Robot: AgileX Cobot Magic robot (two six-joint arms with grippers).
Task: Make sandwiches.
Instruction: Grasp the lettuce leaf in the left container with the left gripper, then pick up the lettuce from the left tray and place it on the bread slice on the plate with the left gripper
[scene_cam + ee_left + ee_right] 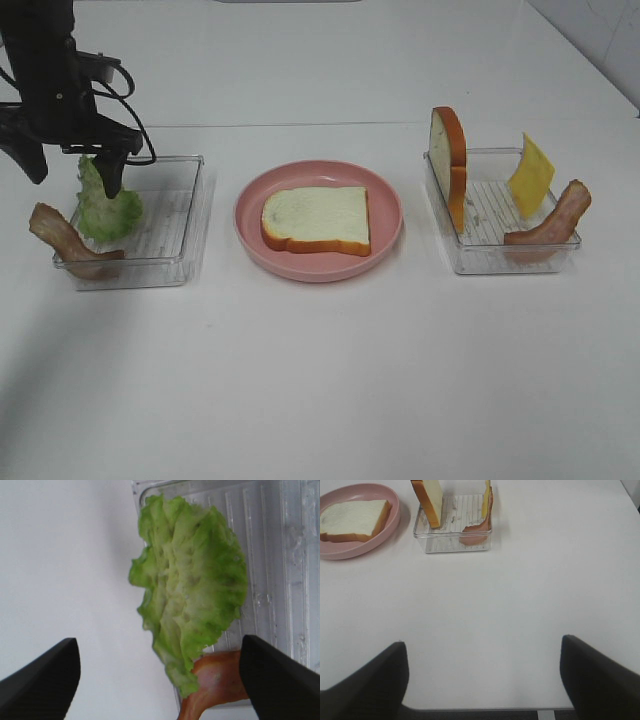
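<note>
Hovering over the left clear plastic tray [150, 262] in the high exterior view, the black left gripper [72, 168] has its jaws wide apart. One finger hangs outside the tray toward the left edge of the white table [320, 400]. The other overlaps the top of the ruffled green lettuce leaf [108, 212], which stands on edge in the tray's left half. A reddish-brown left bacon strip [55, 230] leans over that tray's left wall. At the table's middle sits the round pink plate [250, 215], carrying a flat white bread slice [317, 215] with orange-brown crust. Toward the right edge is the right clear plastic tray [500, 262]. It holds an upright bread slice [450, 165] at its left wall, a yellow cheese square [530, 175] propped near its far right corner, and the right bacon strip [550, 222] draped over its right wall.

From the left wrist camera, the left gripper [157, 645] straddles the lettuce leaf [192, 585]. Its dark fingers [45, 680] stand clear on either side, neither touching the leaf. The left bacon strip [215, 680] curls just beside the leaf's edge, on the ribbed left clear plastic tray [280, 555].

From the right wrist camera, the right gripper [482, 645] holds its jaws spread wide above the table [520, 590], well apart from the right clear plastic tray [452, 542]. That tray holds the upright bread slice [430, 500], cheese square [486, 495] and right bacon strip [479, 524]. Beside it, the pink plate [395, 510] bears the flat white bread slice [352, 520].
</note>
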